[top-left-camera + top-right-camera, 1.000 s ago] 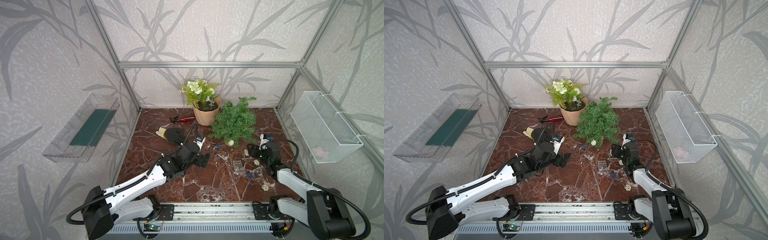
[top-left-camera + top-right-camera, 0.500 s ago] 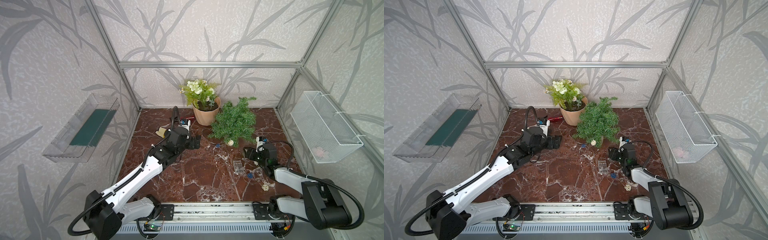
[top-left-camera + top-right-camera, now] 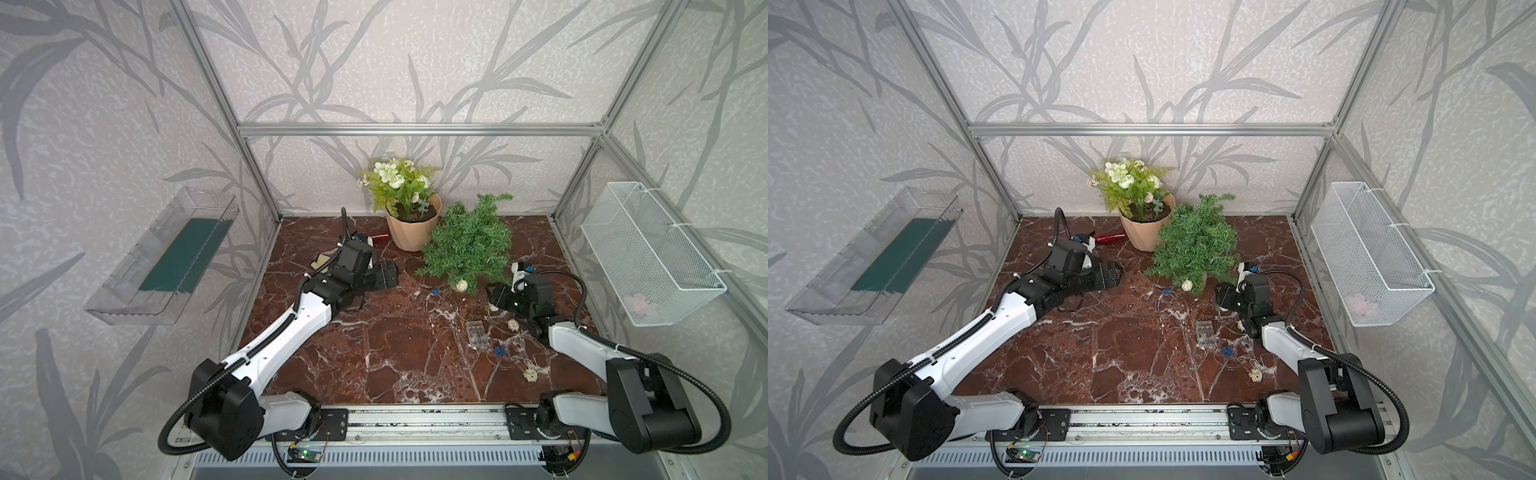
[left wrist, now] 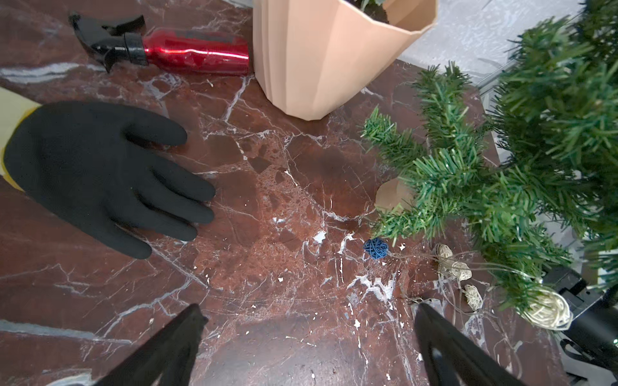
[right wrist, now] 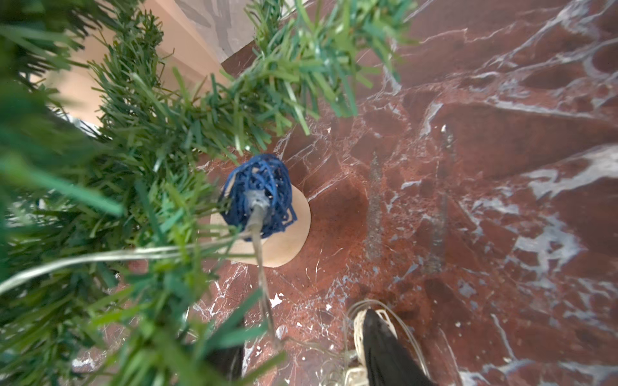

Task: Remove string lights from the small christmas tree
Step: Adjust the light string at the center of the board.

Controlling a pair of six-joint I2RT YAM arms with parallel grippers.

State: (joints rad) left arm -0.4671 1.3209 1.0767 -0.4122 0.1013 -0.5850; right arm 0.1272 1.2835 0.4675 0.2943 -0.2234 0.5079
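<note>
The small christmas tree [image 3: 469, 245] [image 3: 1196, 245] stands at the back right, leaning toward the peach pot. The string lights trail from its lower branches to the table. A blue ball [image 5: 261, 190] hangs at the tan base [image 5: 284, 240], and a cream ball [image 3: 462, 285] hangs under the branches. The clear battery box [image 3: 476, 334] [image 3: 1206, 333] lies flat nearer the front. My right gripper [image 3: 494, 293] [image 5: 301, 341] is low beside the tree, open, with the wire running between its jaws and one finger against a cream ball. My left gripper [image 3: 390, 276] [image 4: 307, 320] is open over bare table, left of the tree.
A peach pot [image 3: 411, 232] of white flowers stands behind the tree. A black glove [image 4: 93, 173] and a red spray bottle [image 4: 187, 50] lie at the back left. More balls [image 3: 530, 374] and wire lie at the front right. A wire basket [image 3: 648, 257] hangs on the right wall.
My left arm has swung from the table's middle toward the back, beside the glove, gripper pointing at the tree. The right gripper has crept closer to the tree's base.
</note>
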